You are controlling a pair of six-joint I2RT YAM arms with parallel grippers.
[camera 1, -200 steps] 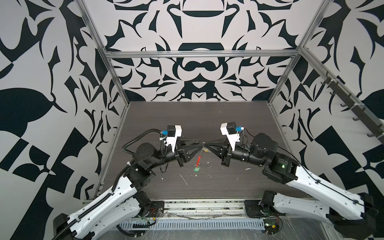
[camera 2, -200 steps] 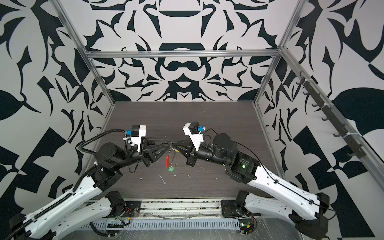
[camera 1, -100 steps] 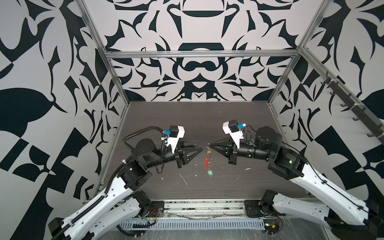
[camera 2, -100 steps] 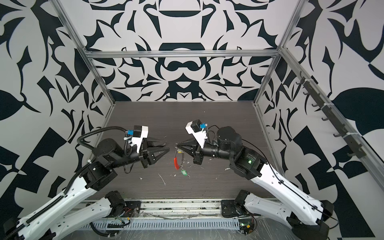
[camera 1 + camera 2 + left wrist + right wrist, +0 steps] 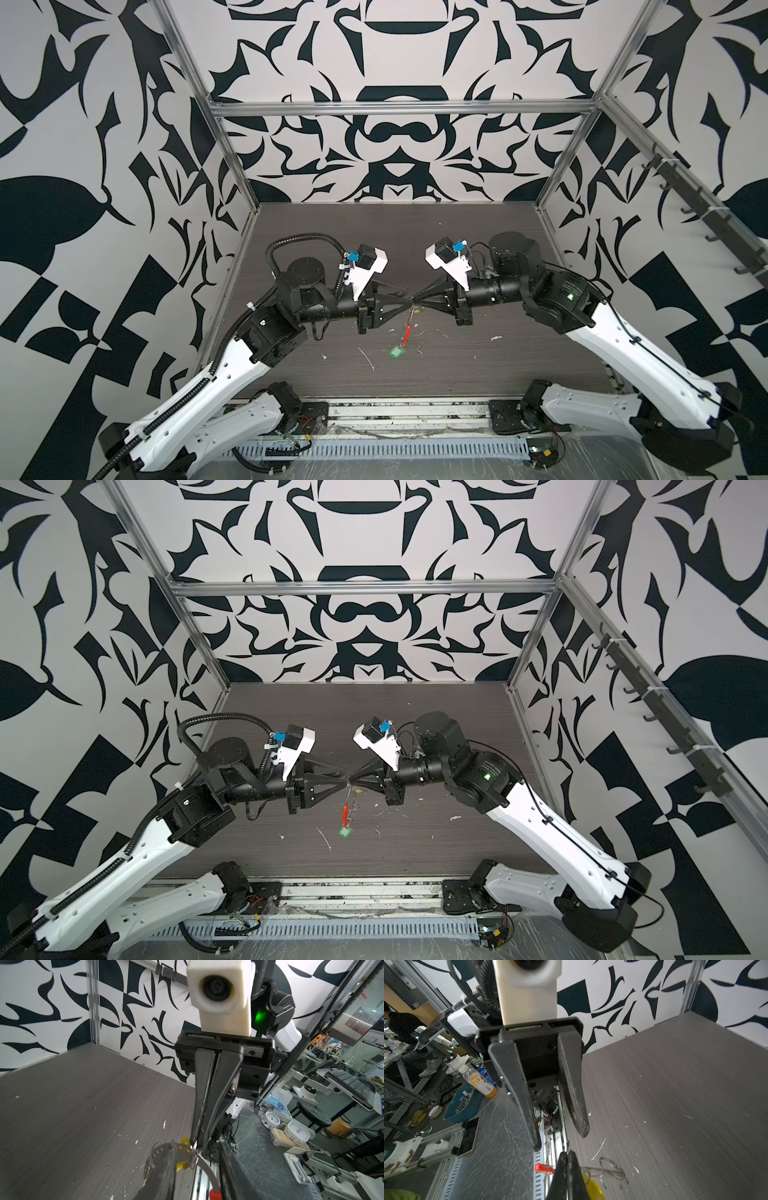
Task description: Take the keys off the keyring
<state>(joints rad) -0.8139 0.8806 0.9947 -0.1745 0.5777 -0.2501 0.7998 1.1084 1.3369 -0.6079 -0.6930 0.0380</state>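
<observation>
The keyring (image 5: 411, 322) is a thin wire loop hanging below the two gripper tips above the middle of the dark table. Its red sleeve (image 5: 408, 333) (image 5: 344, 814) points down, and the green tag (image 5: 396, 352) (image 5: 345, 833) dangles lowest. My right gripper (image 5: 568, 1154) (image 5: 417, 299) is shut on the keyring wire (image 5: 610, 1167), with the yellowish key (image 5: 591, 1186) (image 5: 182, 1165) beside its tips. My left gripper (image 5: 195, 1146) (image 5: 405, 302) faces it tip to tip, open. Its fingers (image 5: 537, 1147) straddle the wire (image 5: 205, 1165) and the right gripper's tips.
White scraps (image 5: 368, 359) lie scattered on the dark wood-grain table (image 5: 498, 365) under and around the ring. A metal rail (image 5: 407, 409) runs along the front edge. Patterned walls close the back and both sides.
Half a second ago the grippers were apart, with the ring hanging from the right one. The left gripper has come back to the right gripper's tips, its jaws a little wider.
</observation>
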